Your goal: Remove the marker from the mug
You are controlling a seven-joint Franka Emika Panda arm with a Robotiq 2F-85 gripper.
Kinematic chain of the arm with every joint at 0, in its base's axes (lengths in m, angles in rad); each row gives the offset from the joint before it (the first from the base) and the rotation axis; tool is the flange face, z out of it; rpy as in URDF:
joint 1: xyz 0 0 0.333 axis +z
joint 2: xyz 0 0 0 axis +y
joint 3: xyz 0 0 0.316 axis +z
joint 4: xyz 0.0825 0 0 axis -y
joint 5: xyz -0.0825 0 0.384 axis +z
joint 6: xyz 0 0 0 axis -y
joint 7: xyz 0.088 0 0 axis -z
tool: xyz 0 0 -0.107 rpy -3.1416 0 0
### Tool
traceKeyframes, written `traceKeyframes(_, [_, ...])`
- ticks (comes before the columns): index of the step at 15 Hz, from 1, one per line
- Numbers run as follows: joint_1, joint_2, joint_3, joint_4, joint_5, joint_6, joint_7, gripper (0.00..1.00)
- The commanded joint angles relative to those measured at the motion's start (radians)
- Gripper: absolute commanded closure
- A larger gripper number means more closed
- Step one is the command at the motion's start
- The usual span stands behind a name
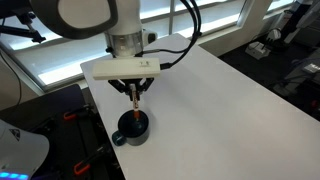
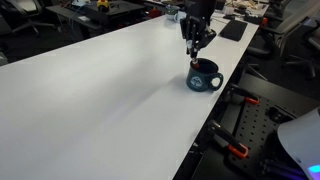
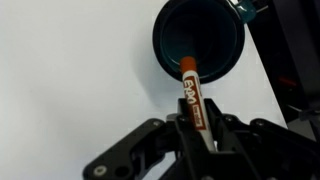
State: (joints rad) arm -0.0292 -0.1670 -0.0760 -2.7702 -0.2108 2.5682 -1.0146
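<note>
End effector (image 3: 198, 128) clenched on marker (image 3: 190, 88), its far tip over dark mug (image 3: 208, 30), white table (image 3: 70, 60)

One mug (image 1: 133, 131), one marker (image 3: 190, 85) just above the mug, one gripper (image 3: 200, 124), one white bench (image 1: 225, 95).

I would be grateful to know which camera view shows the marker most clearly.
The wrist view: the marker fills the centre, its label print visible, gripped by the gripper, tip toward the mug. In both exterior views it is just a tiny thin stick between gripper and mug.
</note>
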Motion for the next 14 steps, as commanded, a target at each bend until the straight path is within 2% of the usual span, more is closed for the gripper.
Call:
traceKeyframes(1, [0.039,-0.063,-0.015,0.008,0.136,-0.044,-0.027,0.95])
traceKeyframes(8, [0.07,-0.005,-0.016,0.064,0.292,-0.026,0.01,0.95])
traceKeyframes(14, [0.096,0.164,0.005,0.139,0.497,-0.029,-0.011,0.95])
